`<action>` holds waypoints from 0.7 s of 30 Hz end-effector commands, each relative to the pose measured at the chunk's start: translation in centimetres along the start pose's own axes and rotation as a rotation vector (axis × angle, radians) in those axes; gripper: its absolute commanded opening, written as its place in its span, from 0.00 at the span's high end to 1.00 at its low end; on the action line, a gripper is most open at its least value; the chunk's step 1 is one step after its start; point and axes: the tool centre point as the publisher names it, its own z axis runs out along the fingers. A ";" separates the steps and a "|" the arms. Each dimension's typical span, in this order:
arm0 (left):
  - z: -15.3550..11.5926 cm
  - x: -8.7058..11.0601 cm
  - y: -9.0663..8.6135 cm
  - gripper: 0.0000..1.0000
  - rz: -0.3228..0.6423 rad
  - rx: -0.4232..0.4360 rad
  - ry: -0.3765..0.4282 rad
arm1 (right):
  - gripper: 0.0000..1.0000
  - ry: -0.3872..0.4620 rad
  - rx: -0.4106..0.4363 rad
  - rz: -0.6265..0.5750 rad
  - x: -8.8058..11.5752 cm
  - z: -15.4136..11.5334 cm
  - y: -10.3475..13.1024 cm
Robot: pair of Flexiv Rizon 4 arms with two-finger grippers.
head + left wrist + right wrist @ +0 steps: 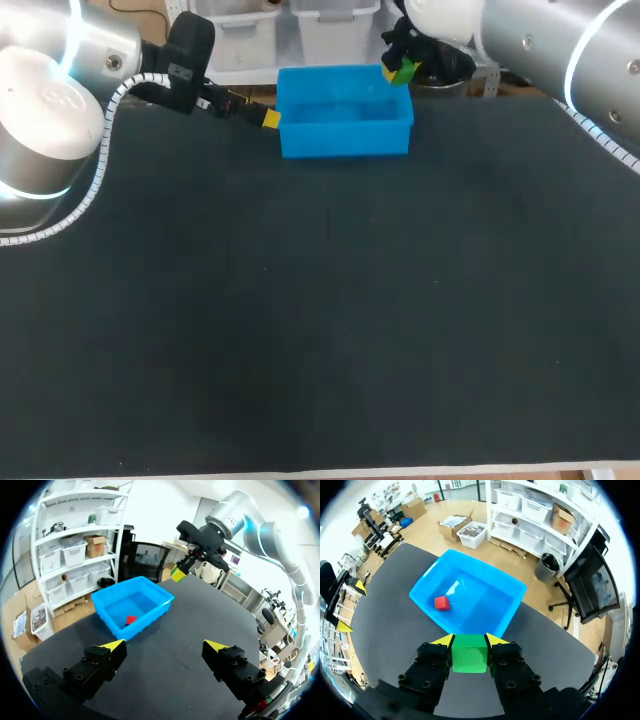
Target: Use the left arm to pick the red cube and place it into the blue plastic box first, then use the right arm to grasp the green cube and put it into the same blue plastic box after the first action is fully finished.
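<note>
The blue plastic box (345, 143) stands at the table's far edge, and the red cube (441, 603) lies on its floor, also seen as the red cube (131, 620) from the left wrist. My right gripper (469, 640) is shut on the green cube (469, 653), holding it just above the box's rim (470, 630). In the head view the green cube (405, 71) hangs over the box's far right corner. My left gripper (165, 645) is open and empty, a short way from the box's left side; one yellow fingertip (271, 119) shows beside the box wall.
The wide black tabletop (330, 310) stretches from the box toward the near edge. My right arm (235, 517) reaches over the box from the far side in the left wrist view.
</note>
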 end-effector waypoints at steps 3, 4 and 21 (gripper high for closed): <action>0.0 0.2 0.1 0.00 0.004 0.003 -0.008 | 1.00 0.017 -0.090 -0.033 -3.1 2.1 -1.2; 0.0 0.2 0.1 0.00 0.004 0.003 -0.008 | 1.00 0.014 -0.100 -0.041 -3.3 2.4 -1.2; 0.0 0.2 0.1 0.00 0.004 0.003 -0.008 | 1.00 0.006 -0.177 -0.136 -7.5 5.3 -1.1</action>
